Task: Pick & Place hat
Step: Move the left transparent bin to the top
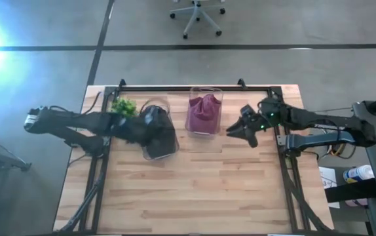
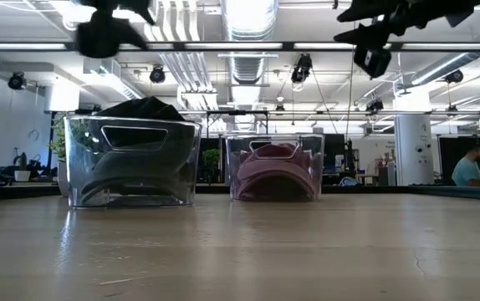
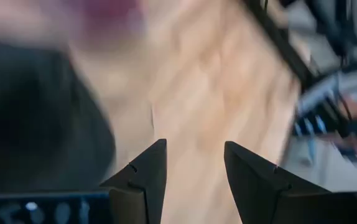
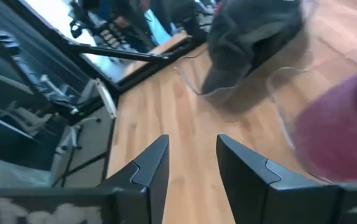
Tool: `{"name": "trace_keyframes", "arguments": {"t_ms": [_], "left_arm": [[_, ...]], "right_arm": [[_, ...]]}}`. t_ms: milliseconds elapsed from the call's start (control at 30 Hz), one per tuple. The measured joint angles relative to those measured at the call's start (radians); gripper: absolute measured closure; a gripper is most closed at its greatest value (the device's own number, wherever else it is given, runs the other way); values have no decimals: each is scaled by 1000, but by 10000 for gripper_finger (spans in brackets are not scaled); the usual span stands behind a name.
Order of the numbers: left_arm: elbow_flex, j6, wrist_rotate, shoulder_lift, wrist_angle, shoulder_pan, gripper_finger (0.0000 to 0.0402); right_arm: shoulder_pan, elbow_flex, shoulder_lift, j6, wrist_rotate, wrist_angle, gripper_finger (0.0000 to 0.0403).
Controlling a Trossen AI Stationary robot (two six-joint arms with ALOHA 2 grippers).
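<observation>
While your right gripper [image 1: 240, 129] hangs above the table with its two dark fingers [image 4: 150, 171] parted and nothing between them, the maroon hat [image 1: 203, 113] lies just beside it, crumpled inside a clear plastic bin [image 1: 205, 94] that stands on the far half of the wooden table [image 1: 194, 190]. You can see in the low view that this gripper [image 2: 372, 58] sits well above the bin rims, not touching anything. The hat [image 2: 273, 170] looks soft and folded, a rounded cloth heap pressed against the see-through walls of its bin [image 2: 314, 150].

Your left gripper [image 1: 150, 124] is over the second clear bin [image 1: 164, 150], which holds a dark grey hat [image 1: 158, 134]. Its wedge-shaped fingers [image 3: 144, 180] also stand apart with bare tabletop showing through the gap, so it grips nothing. From the low view that dark hat [image 2: 135, 109] rises in a peak above the rim of its bin [image 2: 85, 138], a rigid transparent box with a handle cut-out in its wall.

Just beside that bin, toward the table's far left corner, you have a small green leafy plant [image 1: 124, 105]. The tabletop is pale planked wood, framed by a black metal rail [image 1: 175, 87].
</observation>
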Motion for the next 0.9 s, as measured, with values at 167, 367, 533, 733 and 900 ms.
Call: {"name": "trace_keyframes", "arguments": {"t_ms": [167,367,533,733,900], "left_arm": [[-87,-302,68,-114,-81,-154,248],[-258,-696,48,-203,-124,-311,248],[-411,-953,-177,-226,-179,-365,248],[-547,-1082,-418,-212,-163,-323,248],[-621,-1163,-561,-203,-126,-268,248]], "right_arm": [[23,-28,73,10,1,171,268],[29,-19,173,93,-31,169,266],[52,-19,233,86,-23,172,267],[55,-19,259,86,9,174,274],[55,-19,258,91,30,176,275]]}}
